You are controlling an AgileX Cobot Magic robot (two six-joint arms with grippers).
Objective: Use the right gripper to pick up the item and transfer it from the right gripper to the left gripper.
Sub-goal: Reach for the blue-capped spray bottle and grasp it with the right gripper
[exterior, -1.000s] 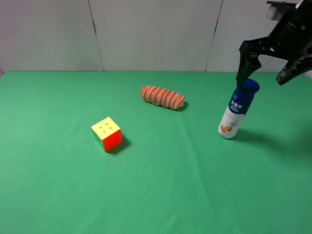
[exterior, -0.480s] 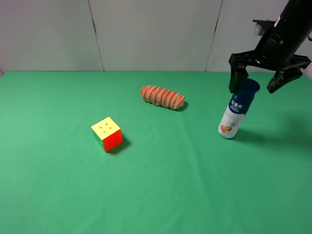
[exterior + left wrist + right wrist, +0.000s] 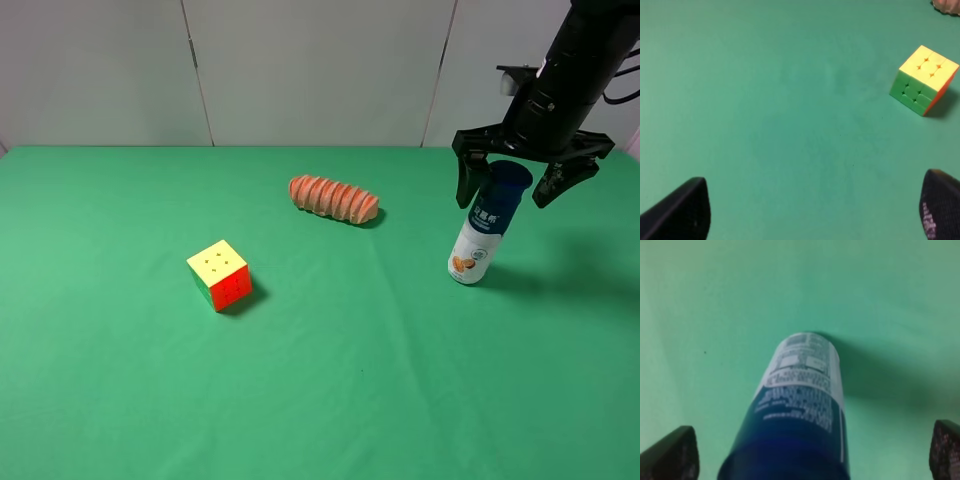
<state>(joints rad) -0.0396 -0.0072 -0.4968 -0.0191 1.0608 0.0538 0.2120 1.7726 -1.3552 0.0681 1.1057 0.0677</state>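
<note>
**Bottle stands on the cloth, open right gripper around its cap**

The small white plastic bottle (image 3: 482, 231) with a dark blue cap, a blue upper label and orange print near its base stands on the green cloth (image 3: 350, 390), at the right side of the table. In the right wrist view the bottle (image 3: 804, 405) fills the middle, seen from the cap end, and its shadow falls on the cloth behind it.

The black right gripper (image 3: 505, 195) hangs over the bottle with its two wedge-shaped fingers spread wide. One finger is on each side of the blue cap, at about cap height, and I see no contact with it. The wrist camera shows the same: the right gripper (image 3: 807, 456) has its fingertips far apart and the bottle between them.

To the left of the bottle, well apart, lies a ridged orange bread-like roll (image 3: 334, 199). Nearer to me and further left sits a colourful puzzle cube (image 3: 220, 275) with a yellow top face.

The left gripper (image 3: 810, 212) shows only in its own wrist view. Its dark fingers are wide apart with nothing between them, above bare cloth, and the puzzle cube (image 3: 923, 80) lies near.
</note>
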